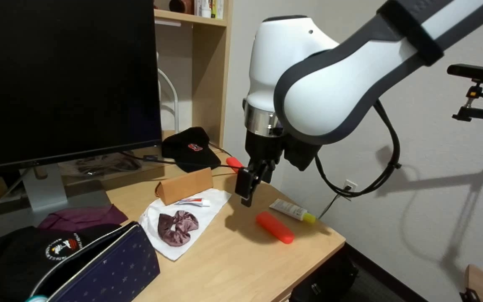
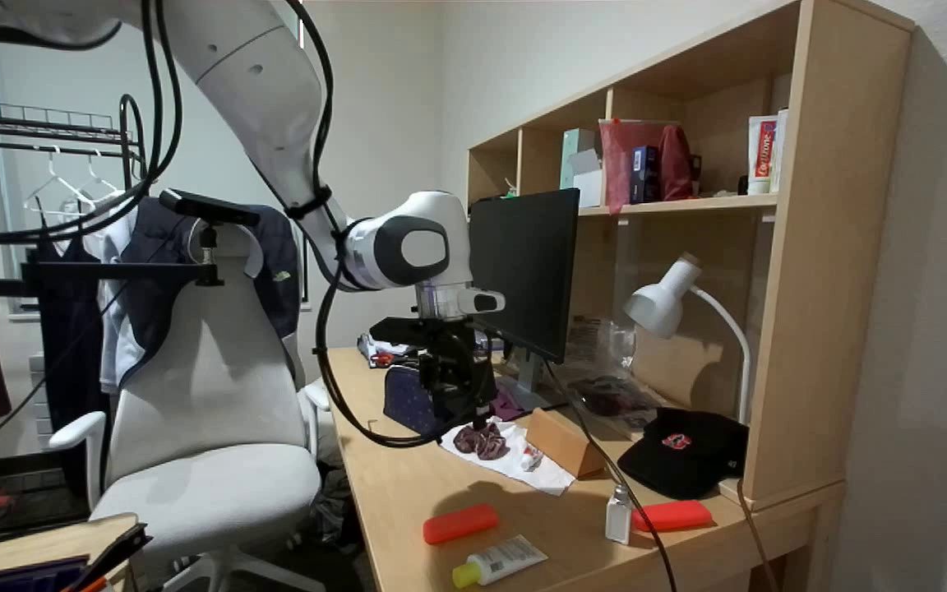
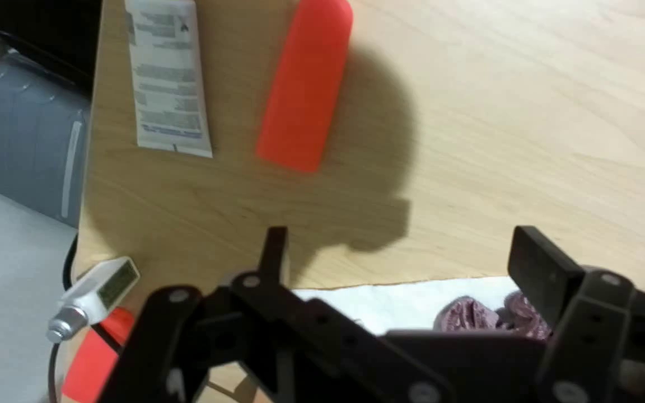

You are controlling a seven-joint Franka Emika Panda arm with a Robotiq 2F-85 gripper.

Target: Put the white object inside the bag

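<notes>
The white object is taken to be the small silver-capped white bottle [image 2: 618, 518], stood near the edge of the desk [image 1: 224, 268] just beside a red case [image 2: 675, 515]. In the wrist view it is placed well to the left of the gripper [image 3: 398, 252], whose fingers [image 3: 541, 271] are spread wide with nothing held, so a reach away from the navy zip pouch [image 1: 111, 268], presumably the bag, is called for. The bottle's long axis is judged vertical, cap pointed up; the pouch's mouth is opened upward.

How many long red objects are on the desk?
2: one red object beside the yellow-capped tube, another red object near the black baseball cap. Others may be hidden.
</notes>
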